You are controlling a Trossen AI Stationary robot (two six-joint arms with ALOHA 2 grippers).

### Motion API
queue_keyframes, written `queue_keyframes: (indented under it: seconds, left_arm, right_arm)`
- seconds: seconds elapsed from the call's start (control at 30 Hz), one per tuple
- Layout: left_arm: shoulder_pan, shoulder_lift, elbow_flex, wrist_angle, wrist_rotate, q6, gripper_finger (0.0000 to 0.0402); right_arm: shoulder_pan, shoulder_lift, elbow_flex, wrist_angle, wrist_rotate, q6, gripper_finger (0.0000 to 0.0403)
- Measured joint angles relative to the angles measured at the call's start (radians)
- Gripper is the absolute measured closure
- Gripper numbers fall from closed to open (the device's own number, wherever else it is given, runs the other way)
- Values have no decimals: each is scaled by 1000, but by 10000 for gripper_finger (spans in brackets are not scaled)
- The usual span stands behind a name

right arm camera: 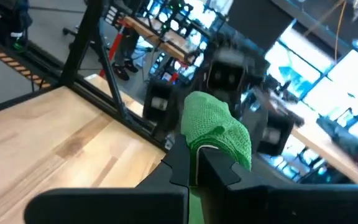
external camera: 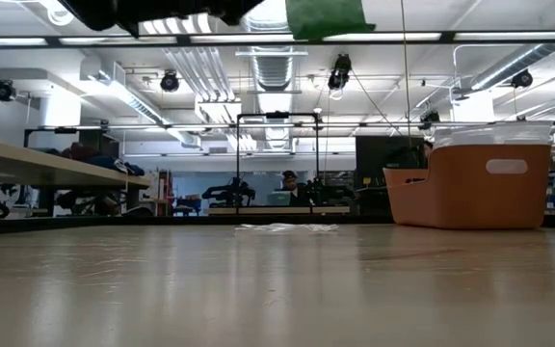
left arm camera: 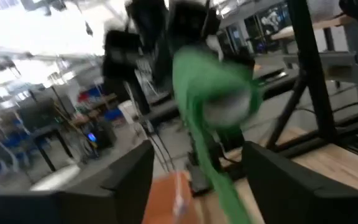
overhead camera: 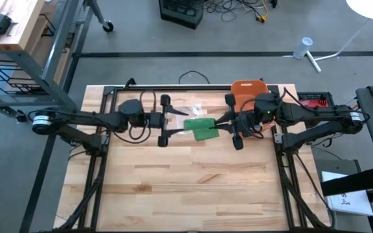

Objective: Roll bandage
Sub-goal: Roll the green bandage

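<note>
Green knit bandage [right arm camera: 219, 134], loosely rolled, crumpled.

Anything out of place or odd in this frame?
Nothing damaged or spilled. The green bandage is held in the air between the arms, a loose tail trailing down, and a clear wrapper lies on the table.
</note>
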Motion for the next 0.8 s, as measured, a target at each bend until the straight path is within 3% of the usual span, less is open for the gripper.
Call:
queue_keyframes:
  seconds: [0.13,0.3,0.5,0.8]
  left_arm:
    - [0,75,0,80,0,-47,147]
    - [0,166,2,258,1,-88,148]
    - [0,256,10,409,2,-160,171]
    - [2,383,142,417,47,-222,228]
  right_arm:
    - [1,1,0,25,-1,-10,400]
    - [5,1,0,30,-19,-5,400]
    - [4,1,0,34,-19,18,400]
    - [11,0,0,46,-20,68,400]
